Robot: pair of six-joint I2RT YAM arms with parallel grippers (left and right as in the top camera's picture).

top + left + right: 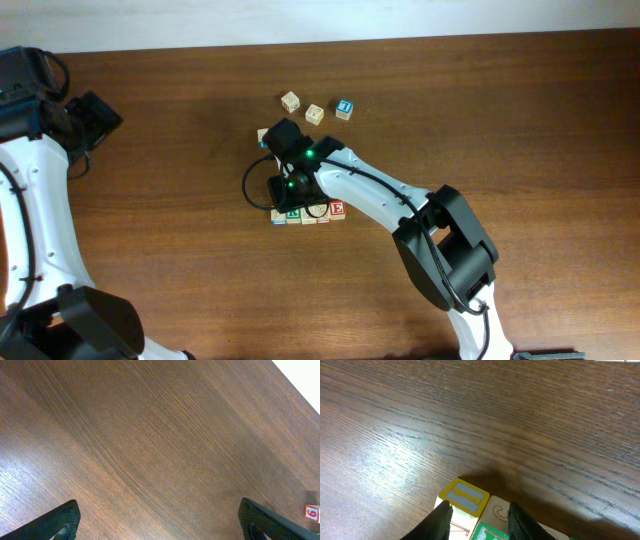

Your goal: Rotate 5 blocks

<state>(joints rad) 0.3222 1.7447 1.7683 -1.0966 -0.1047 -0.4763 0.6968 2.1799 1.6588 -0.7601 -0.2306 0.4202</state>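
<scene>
Several blocks stand in a row (308, 213) at mid-table, with a green "R" face (293, 213) near its left end and a red "E" face (337, 209) at its right end. My right gripper (289, 196) hangs over the row's left end. In the right wrist view its fingers (441, 521) stand about one block apart (479, 510), straddling a yellow-framed block (464, 497) and a green-faced one (487, 533). Whether they press on either is unclear. My left gripper (160, 527) is open over bare wood, far left (95, 115).
Two pale blocks (290, 100) (314, 113) and a blue-topped cube (344, 108) sit behind the row. Another block (262, 135) peeks out beside the right wrist. A red-marked block (312, 513) shows at the left wrist view's right edge.
</scene>
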